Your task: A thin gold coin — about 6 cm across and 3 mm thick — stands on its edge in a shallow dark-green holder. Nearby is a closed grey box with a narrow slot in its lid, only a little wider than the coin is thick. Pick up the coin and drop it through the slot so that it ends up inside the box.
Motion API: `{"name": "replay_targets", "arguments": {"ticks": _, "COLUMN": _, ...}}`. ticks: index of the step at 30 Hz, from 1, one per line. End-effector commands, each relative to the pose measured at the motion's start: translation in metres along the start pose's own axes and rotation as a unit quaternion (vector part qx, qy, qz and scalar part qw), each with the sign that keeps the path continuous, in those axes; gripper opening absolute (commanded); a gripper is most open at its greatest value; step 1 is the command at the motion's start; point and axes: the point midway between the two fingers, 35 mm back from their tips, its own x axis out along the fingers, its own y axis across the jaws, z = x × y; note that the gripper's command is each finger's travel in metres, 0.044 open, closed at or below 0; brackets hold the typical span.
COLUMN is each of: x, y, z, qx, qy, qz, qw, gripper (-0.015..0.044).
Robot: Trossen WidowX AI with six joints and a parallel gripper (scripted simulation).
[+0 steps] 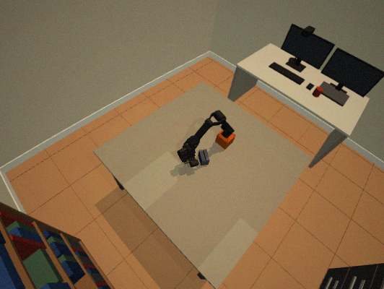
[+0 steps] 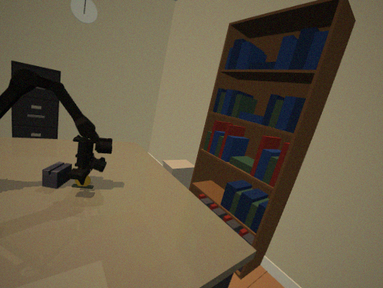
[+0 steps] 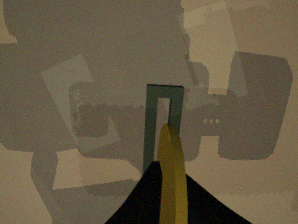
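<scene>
We see the matte black arm bent low over the pale tan surface [image 2: 137, 216], its tool [image 2: 83, 176] pinched tight on the thin gold coin [image 3: 172, 196], which stands on edge and reads as a narrow yellow blade in the wrist view. The two dark fingers meet against the coin's flat faces, leaving its upper rim poking out ahead of them. Directly beyond that rim lies the shallow dark-green holder [image 3: 164, 112], a slim rectangular frame flat on the surface; from the side view a yellow sliver of coin [image 2: 85, 181] shows just above the green base [image 2: 83, 186], though we cannot tell whether the coin touches it. Just beside the tool sits the blocky grey box [image 2: 56, 174], its lid cut by a narrow dark slot. From overhead, the box [image 1: 203, 157] lies right next to the tool [image 1: 191, 161], with the arm's orange base [image 1: 225, 139] near behind.
</scene>
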Motion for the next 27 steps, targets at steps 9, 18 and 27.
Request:
{"name": "replay_targets", "arguments": {"ticks": 9, "x": -0.033, "y": 0.001, "z": 0.005, "qx": 0.002, "qy": -0.006, "qz": 0.0, "qw": 1.0, "gripper": 0.0}}
{"name": "replay_targets", "arguments": {"ticks": 18, "x": -0.056, "y": 0.001, "z": 0.005, "qx": 0.002, "qy": -0.006, "qz": 0.0, "qw": 1.0, "gripper": 0.0}}
{"name": "replay_targets", "arguments": {"ticks": 27, "x": -0.078, "y": 0.001, "z": 0.003, "qx": 0.002, "qy": -0.006, "qz": 0.0, "qw": 1.0, "gripper": 0.0}}
